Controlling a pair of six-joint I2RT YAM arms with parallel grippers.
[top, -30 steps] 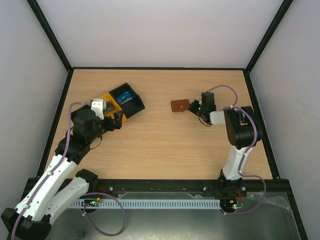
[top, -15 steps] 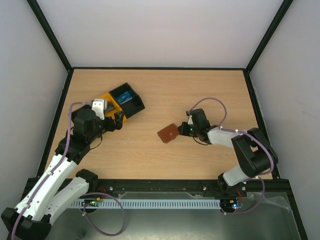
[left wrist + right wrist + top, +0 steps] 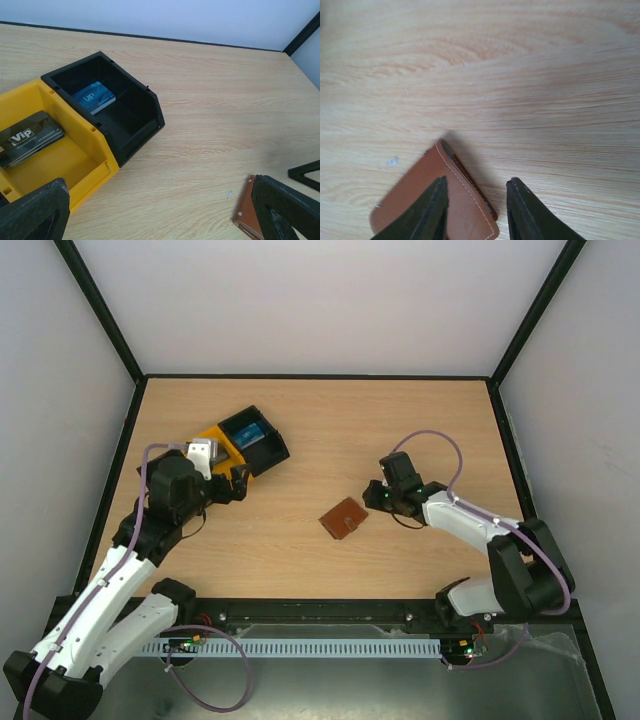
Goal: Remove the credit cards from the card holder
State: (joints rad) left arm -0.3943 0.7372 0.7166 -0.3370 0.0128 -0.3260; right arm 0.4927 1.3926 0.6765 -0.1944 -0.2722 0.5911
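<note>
The brown card holder (image 3: 343, 518) lies folded shut on the table near the middle. In the right wrist view the card holder (image 3: 420, 205) lies below my right gripper (image 3: 477, 182), whose fingers (image 3: 525, 210) stand apart over its right edge without pinching it. In the top view my right gripper (image 3: 374, 498) is just right of it. A blue card (image 3: 95, 96) lies in the black tray (image 3: 135, 125). A dark card (image 3: 27, 136) lies in the yellow tray (image 3: 75, 165). The pale card is not in view. My left gripper (image 3: 157, 200) is wide open and empty beside the trays; the card holder's corner (image 3: 246, 214) shows by its right finger.
The black tray (image 3: 262, 443) and yellow tray (image 3: 222, 443) sit at the back left, with my left gripper (image 3: 236, 486) at their near side. Black frame rails run round the table's edges.
My right gripper carried the card holder from the back right toward the middle front, set it flat on the table and opened. The left arm has barely moved.
</note>
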